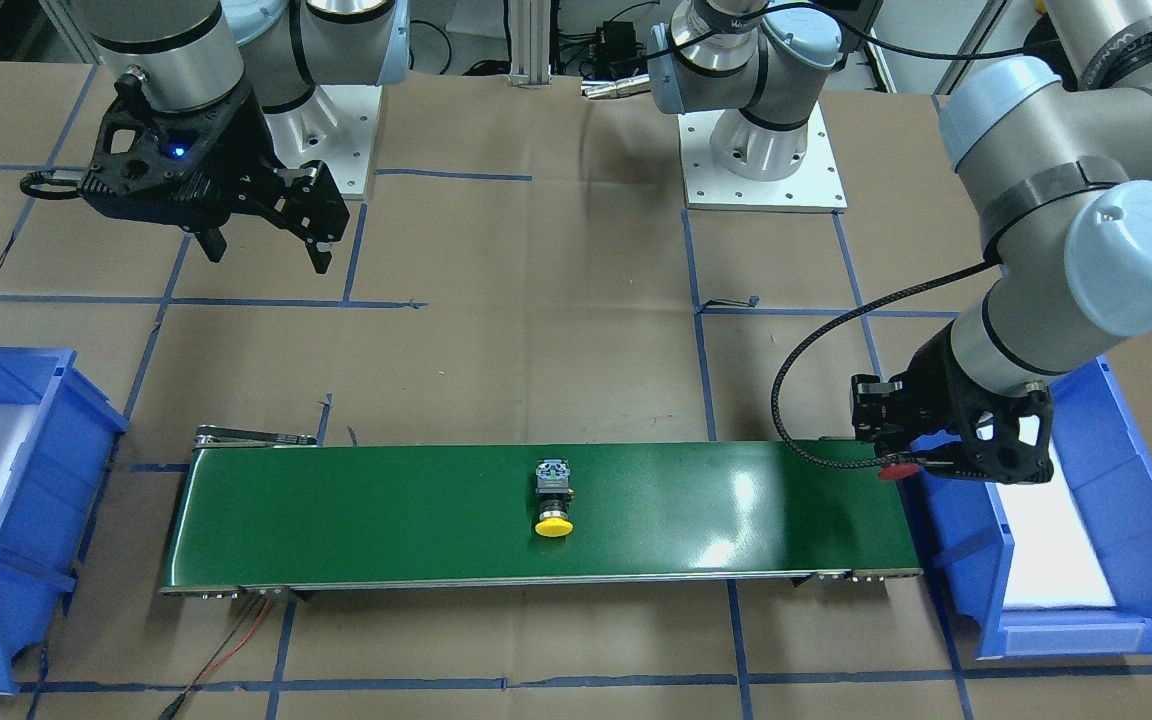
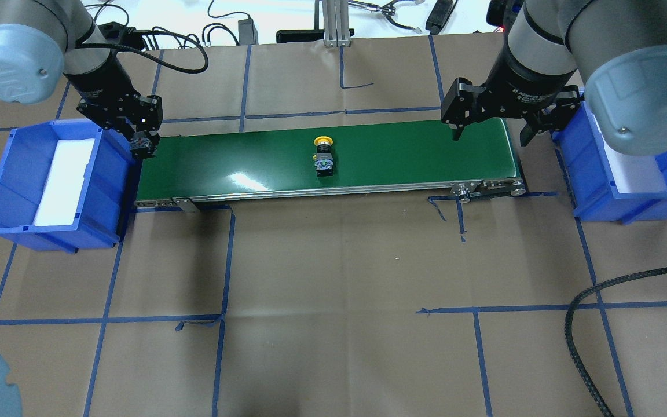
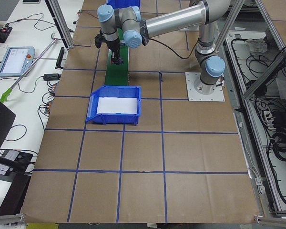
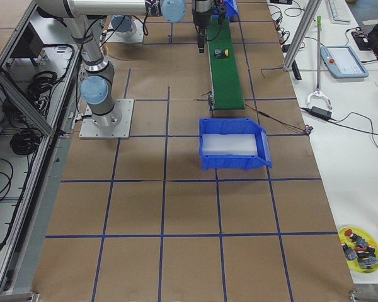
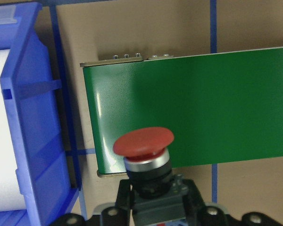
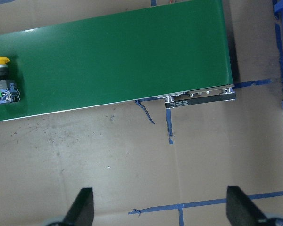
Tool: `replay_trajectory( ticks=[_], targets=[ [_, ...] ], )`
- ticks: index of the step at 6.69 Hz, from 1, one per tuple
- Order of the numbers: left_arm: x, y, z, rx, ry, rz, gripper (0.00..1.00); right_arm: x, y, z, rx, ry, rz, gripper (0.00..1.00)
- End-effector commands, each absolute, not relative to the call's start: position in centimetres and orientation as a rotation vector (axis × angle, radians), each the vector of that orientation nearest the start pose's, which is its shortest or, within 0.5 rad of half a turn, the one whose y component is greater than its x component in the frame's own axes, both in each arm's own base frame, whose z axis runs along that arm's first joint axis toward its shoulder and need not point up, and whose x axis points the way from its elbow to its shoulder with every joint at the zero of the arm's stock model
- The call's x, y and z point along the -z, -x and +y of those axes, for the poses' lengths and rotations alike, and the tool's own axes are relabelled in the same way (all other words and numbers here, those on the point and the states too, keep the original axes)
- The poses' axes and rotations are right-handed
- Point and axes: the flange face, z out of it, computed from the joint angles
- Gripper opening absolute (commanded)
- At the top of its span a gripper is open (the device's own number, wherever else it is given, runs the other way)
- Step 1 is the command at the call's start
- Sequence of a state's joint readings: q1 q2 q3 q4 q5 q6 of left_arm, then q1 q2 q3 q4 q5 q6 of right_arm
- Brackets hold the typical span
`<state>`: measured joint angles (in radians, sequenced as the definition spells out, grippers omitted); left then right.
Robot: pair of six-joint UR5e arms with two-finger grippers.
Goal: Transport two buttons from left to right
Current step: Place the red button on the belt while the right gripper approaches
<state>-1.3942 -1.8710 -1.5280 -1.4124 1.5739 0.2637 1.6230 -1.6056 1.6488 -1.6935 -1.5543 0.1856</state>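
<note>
Red button [image 5: 144, 141] sits clamped in the left gripper [image 2: 142, 145] above one end of the green belt [image 1: 386, 510]; the yellow button [image 1: 554, 498] lies flat between both grippers, and the right gripper [image 1: 268, 257] gapes wide.

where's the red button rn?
Front-facing view, right side: the red button is clamped in the left gripper at the end of the green conveyor belt beside the blue bin.

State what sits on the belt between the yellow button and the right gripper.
Nothing: the overhead view shows only bare green belt from the yellow button to the open right gripper.
</note>
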Motion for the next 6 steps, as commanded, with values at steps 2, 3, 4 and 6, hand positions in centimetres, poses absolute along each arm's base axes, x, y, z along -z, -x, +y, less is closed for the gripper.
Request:
replay_trajectory(
  ticks=[2, 3, 4, 6],
  targets=[
    [-29.4, 2.8, -59.9, -0.042, -0.245, 3.134, 0.01, -47.2, -16.0, -48.3, 0.115, -0.207, 3.107, 1.0],
    [-27.7, 2.7, -60.6, -0.011, -0.25, 3.129, 0.0, -46.3, -16.1, -49.6, 0.137, -0.206, 3.104, 1.0],
    [-26.4, 2.6, -61.1, -0.012, -0.248, 3.127, 0.01, -45.3, -16.1, -50.7, 0.123, -0.207, 3.107, 1.0],
    [-25.9, 2.5, -61.7, 0.025, -0.245, 3.121, 0.01, -44.8, -16.2, -52.2, 0.211, -0.208, 3.1, 1.0]
  ],
)
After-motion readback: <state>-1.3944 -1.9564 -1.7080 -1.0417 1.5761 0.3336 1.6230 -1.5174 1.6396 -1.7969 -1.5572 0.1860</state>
